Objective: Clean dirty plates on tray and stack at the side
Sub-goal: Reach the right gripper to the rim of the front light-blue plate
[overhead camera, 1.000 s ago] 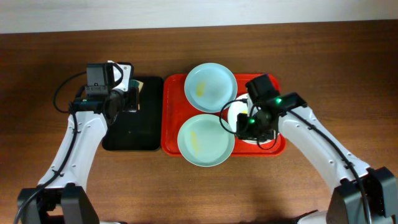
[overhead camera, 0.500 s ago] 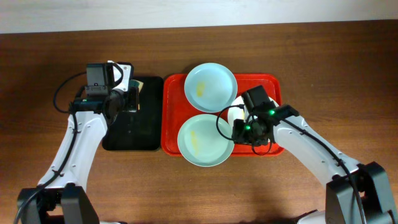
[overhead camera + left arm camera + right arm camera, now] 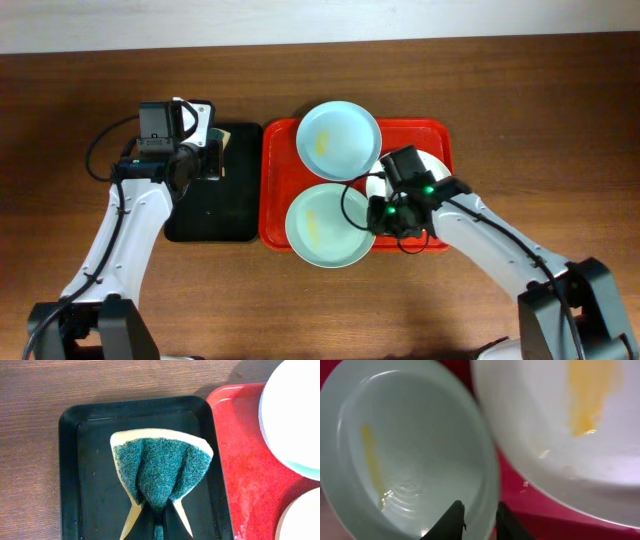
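The jaws of the right gripper (image 3: pixel 479 516) stand narrow astride the rim of the mint plate (image 3: pixel 410 450), which lies on the red tray (image 3: pixel 440 132); whether they pinch it already I cannot tell. The jaws of the left gripper (image 3: pixel 156 522) are closed on the sponge (image 3: pixel 162 467), the black tray (image 3: pixel 70 460) just beneath. I judge the step is seizing a plate; next it calls for a firm pinch, then wiping.
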### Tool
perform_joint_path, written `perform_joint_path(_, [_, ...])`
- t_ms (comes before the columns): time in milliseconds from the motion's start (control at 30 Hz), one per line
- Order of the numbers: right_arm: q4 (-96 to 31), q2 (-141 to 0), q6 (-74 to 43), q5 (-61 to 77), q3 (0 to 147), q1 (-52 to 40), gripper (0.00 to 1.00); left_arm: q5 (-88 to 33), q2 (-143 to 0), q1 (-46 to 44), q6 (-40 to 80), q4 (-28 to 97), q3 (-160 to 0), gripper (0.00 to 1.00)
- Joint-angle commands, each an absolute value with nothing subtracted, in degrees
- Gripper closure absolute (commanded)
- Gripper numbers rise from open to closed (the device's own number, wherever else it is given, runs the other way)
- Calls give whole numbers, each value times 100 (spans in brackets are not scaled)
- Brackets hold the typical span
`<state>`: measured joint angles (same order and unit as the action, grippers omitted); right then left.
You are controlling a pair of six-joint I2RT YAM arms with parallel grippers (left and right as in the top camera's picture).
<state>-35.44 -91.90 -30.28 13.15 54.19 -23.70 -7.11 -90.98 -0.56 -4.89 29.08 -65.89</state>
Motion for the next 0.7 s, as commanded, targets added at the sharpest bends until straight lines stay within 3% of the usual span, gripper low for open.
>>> perform_joint_path(0, [-3483,-9231,-3140,825,5360,-2637,76,-775,-9118,-58,-432,2877,-6571,98])
perform_joint_path(233, [-3503,-9231,-3505,307,5360,-2663,71,-775,-9118,-58,-432,2877,-6571,98])
perform_joint_path(667, [-3444,-9231,-3653,191,5212,-2663,72,-775,-9118,-58,-432,2877,-6571,98])
